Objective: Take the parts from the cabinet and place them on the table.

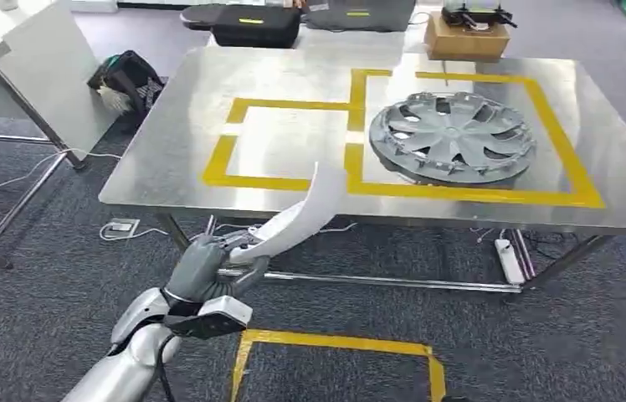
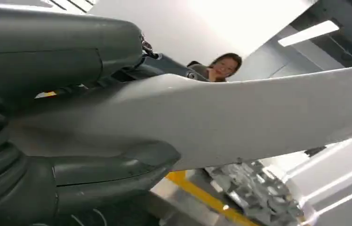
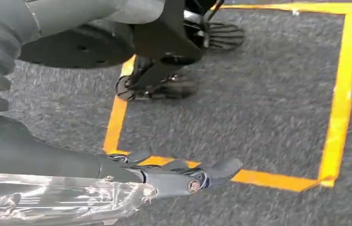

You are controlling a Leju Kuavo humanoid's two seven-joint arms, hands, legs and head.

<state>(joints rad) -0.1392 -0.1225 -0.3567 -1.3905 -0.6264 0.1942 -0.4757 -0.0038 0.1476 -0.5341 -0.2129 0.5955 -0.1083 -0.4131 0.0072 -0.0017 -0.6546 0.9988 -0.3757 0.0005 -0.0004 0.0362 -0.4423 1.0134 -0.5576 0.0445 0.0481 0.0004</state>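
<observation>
Held in the left hand [image 1: 209,266], before the table's [image 1: 176,126] near edge: curved part [image 1: 305,213], tip reaching over that edge. On the table, toward the right end: wheel cover [image 1: 452,134], inside the larger taped outline. Beyond the far edge: cardboard box [image 1: 464,38] and black case [image 1: 255,25]. Under the table, near the right legs: power strip [image 1: 510,260].

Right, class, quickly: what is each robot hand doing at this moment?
Left hand: holding a long curved white plastic panel.
Right hand: hanging over the grey carpet, fingers extended, seemingly empty; clear plastic lies close beside it.
</observation>
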